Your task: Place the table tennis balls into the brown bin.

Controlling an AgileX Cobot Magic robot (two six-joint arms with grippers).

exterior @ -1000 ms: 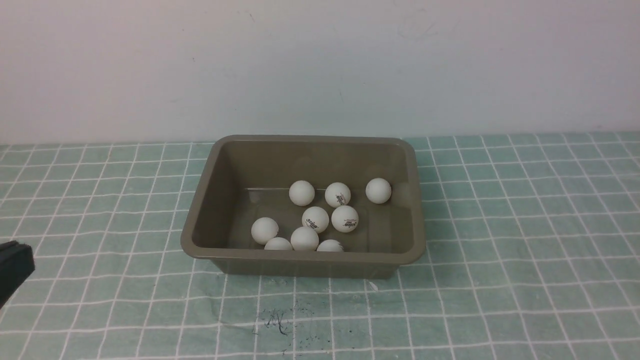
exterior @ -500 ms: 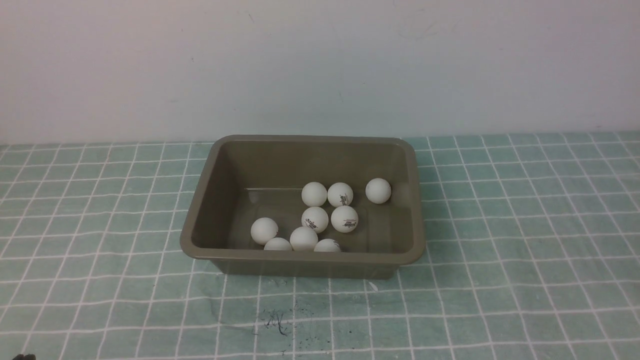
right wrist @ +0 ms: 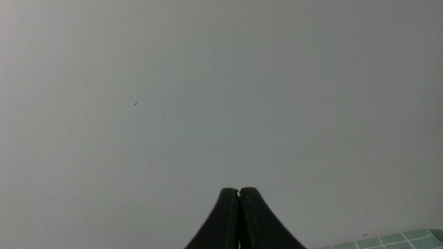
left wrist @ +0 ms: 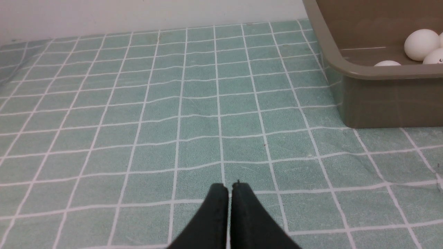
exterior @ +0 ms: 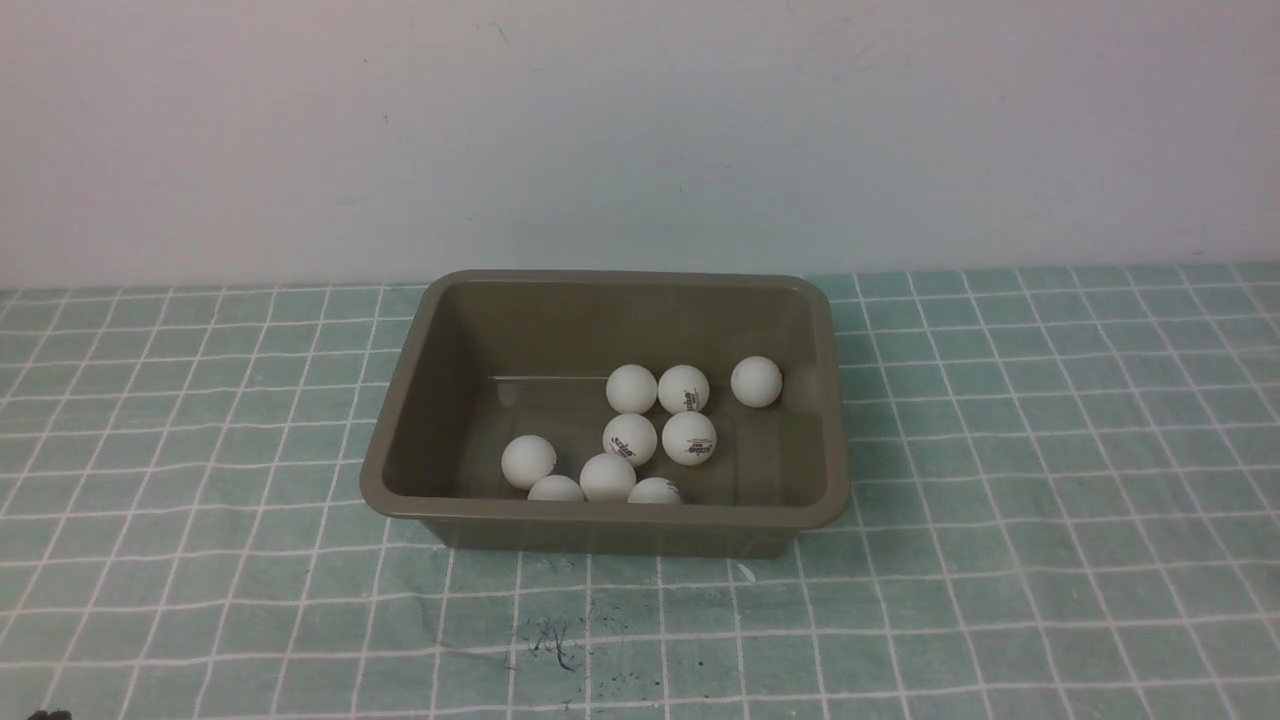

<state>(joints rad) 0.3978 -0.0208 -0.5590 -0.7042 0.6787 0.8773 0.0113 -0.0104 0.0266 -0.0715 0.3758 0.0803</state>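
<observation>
The brown bin [exterior: 400, 440] stands mid-table in the front view, with several white table tennis balls [exterior: 631, 388] lying on its floor, spread from back to front. In the left wrist view one corner of the brown bin [left wrist: 360, 72] shows, with a few table tennis balls [left wrist: 421, 44] inside. My left gripper [left wrist: 229, 186] is shut and empty, low over the cloth, well apart from the bin. Facing the bare wall, my right gripper [right wrist: 238, 190] is shut with nothing in it. Neither gripper shows properly in the front view.
A green checked cloth [exterior: 1050, 500] covers the table, with dark ink marks [exterior: 550, 640] in front of the bin. A plain pale wall [exterior: 640, 130] rises behind. A dark sliver [exterior: 45, 714] sits at the bottom left corner of the front view.
The left arm's dark tip has withdrawn from the front view's left edge down to its bottom corner. One back-row ball rolled right until it touches its neighbour.
</observation>
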